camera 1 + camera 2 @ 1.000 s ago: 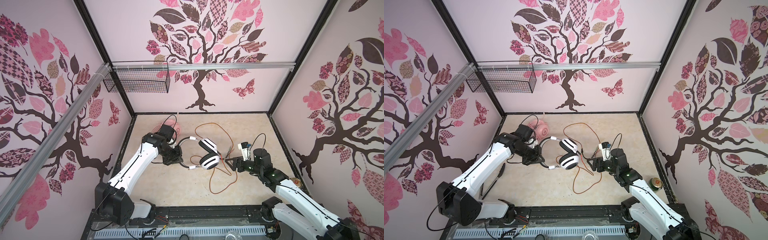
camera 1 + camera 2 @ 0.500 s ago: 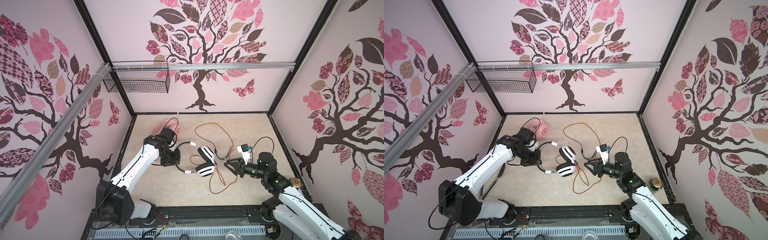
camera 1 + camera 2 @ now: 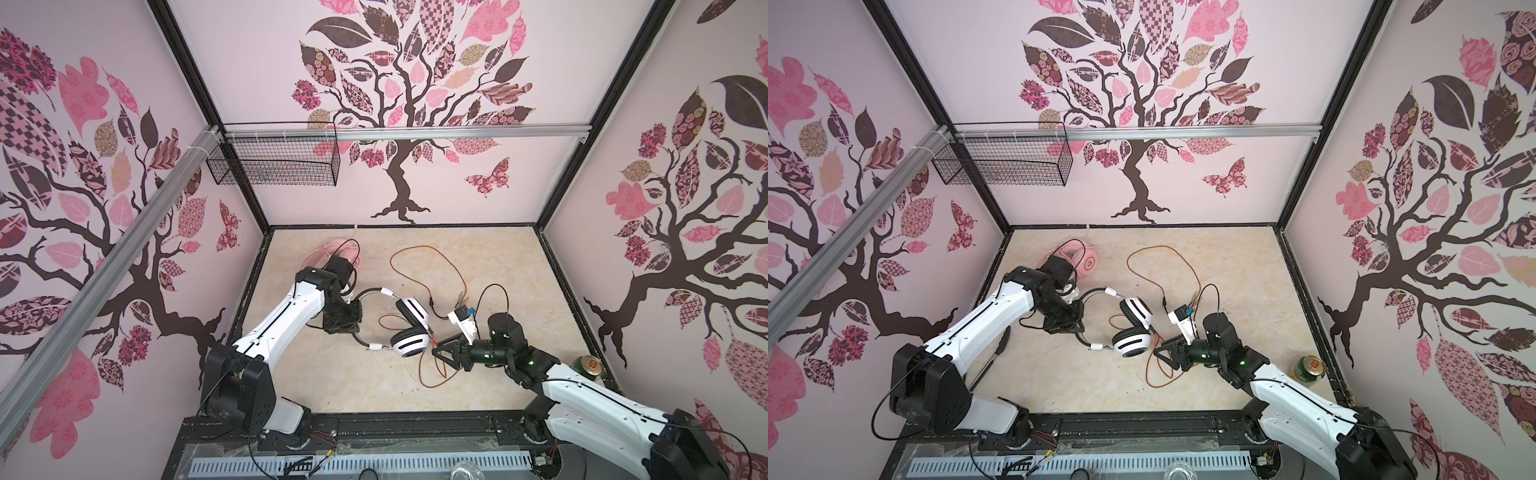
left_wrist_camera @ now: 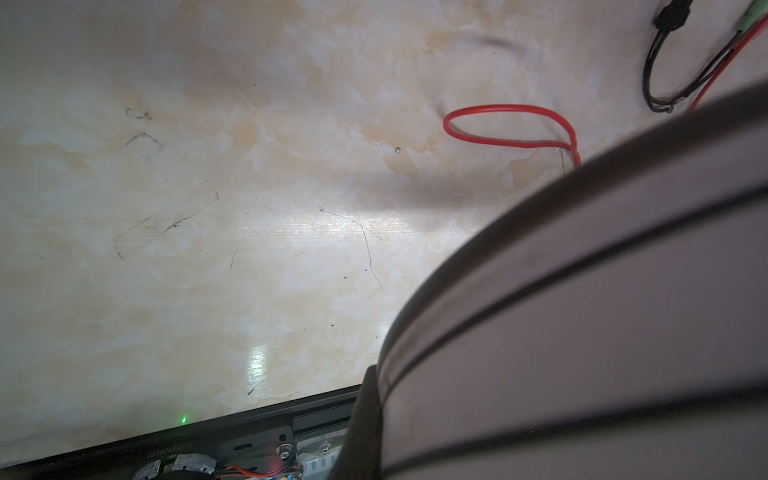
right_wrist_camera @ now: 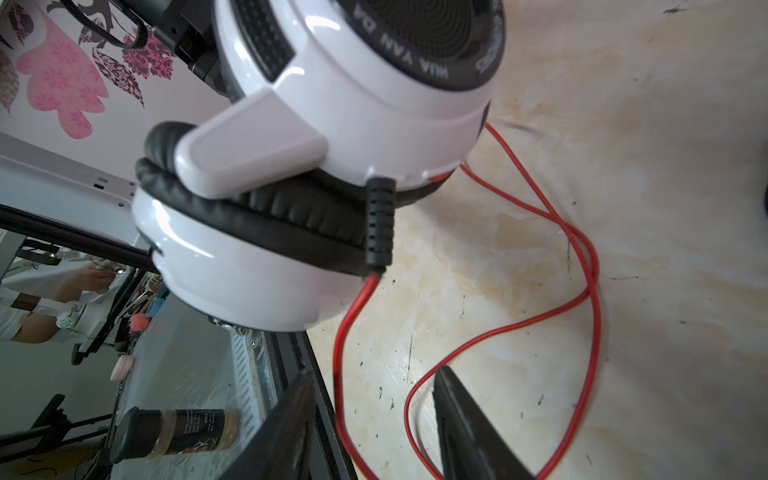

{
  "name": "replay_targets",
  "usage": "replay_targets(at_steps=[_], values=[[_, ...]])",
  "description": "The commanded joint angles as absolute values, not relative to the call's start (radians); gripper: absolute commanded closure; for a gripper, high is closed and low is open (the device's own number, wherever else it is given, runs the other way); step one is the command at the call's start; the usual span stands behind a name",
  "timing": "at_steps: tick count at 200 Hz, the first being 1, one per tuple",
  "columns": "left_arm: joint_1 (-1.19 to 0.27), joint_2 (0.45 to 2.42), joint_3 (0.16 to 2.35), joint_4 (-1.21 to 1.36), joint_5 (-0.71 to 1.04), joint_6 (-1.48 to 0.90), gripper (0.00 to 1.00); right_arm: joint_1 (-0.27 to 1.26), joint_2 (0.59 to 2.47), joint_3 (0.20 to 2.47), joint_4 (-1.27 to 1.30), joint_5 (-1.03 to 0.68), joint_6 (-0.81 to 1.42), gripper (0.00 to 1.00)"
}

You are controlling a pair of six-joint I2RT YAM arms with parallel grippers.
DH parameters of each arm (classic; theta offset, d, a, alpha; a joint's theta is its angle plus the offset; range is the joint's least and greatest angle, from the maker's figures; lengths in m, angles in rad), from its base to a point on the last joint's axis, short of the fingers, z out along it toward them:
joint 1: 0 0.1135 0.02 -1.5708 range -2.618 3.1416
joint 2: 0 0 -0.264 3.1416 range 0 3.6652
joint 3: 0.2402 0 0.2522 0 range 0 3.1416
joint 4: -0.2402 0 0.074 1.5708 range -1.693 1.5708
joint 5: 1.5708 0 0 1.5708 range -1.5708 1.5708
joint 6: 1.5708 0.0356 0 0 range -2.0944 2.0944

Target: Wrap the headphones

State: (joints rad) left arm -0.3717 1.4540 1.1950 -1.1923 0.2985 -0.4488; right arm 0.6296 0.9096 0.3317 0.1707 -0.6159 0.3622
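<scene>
Headsets, two: white headset (image 3: 409, 328) mid-table, orange-red cable (image 4: 511, 108) strewn loose around it; pink headset (image 3: 1086, 262) far left, partly behind the left arm. Grippers, two: left gripper (image 3: 347, 326) pinching the white headset's headband, right gripper (image 3: 438, 352) spread astride cable strands. Can (image 3: 588, 365), one; wire basket (image 3: 274, 166), one.

White-and-black left arm (image 3: 286, 311) reaching toward 2 o'clock, black left claw (image 3: 350, 328) closed, right arm (image 3: 582, 395) stretched toward 10 o'clock, right claw (image 3: 436, 352) parted
</scene>
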Motion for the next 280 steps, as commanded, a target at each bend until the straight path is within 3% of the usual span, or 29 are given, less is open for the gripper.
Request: replay_targets(at_steps=[1, 13, 34, 48, 90, 176, 229, 280], values=[[-0.371, 1.446, 1.229, -1.177, 0.365, -0.444, 1.0, 0.652, 0.939, 0.339, 0.216, -0.621, 0.354, 0.52], [-0.371, 1.448, 1.231, -1.178, 0.366, -0.444, 1.0, 0.661, 0.951, 0.333, 0.24, -0.621, 0.363, 0.57], [-0.37, 1.446, 1.232, -1.185, 0.353, -0.441, 1.0, 0.661, 0.943, 0.331, 0.248, -0.593, 0.375, 0.89], [-0.371, 1.441, 1.226, -1.193, 0.321, -0.438, 1.0, 0.661, 0.902, 0.35, 0.18, -0.512, 0.361, 1.0], [-0.371, 1.417, 1.206, -1.201, 0.238, -0.451, 1.0, 0.66, 0.737, 0.416, -0.051, -0.218, 0.318, 1.0], [-0.355, 1.388, 1.215, -1.184, 0.071, -0.494, 1.0, 0.661, 0.645, 0.423, -0.173, -0.128, 0.321, 1.0], [-0.224, 1.336, 1.19, -1.152, 0.146, -0.493, 1.0, 0.661, 0.619, 0.38, -0.181, -0.118, 0.349, 1.0], [-0.22, 1.346, 1.198, -1.159, 0.156, -0.488, 1.0, 0.66, 0.621, 0.373, -0.137, -0.165, 0.361, 1.0]])
